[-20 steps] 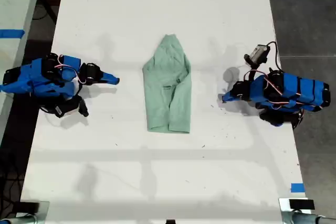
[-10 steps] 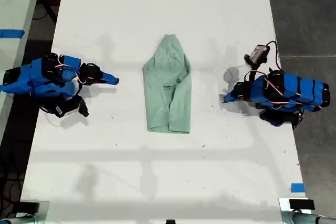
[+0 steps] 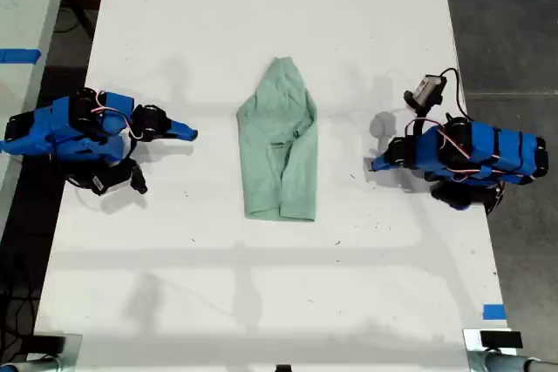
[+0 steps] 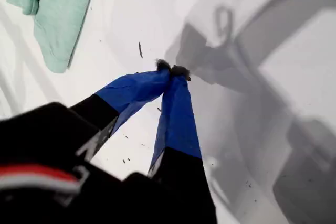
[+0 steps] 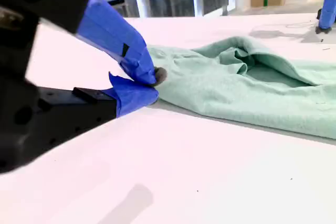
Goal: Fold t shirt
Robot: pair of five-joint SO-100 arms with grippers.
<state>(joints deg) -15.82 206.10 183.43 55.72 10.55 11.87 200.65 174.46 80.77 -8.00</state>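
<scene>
T shirt [image 3: 280, 141]: lying folded narrow mid-desk [image 3: 261, 302], awaiting its next fold. First gripper [image 4: 173, 70], second gripper [image 5: 152, 80]: fingers closed, empty, parked clear.

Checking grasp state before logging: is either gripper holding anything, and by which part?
Nothing is held. My first gripper and my second gripper are both shut on nothing, resting clear of the t shirt, which lies folded on the table.
</scene>
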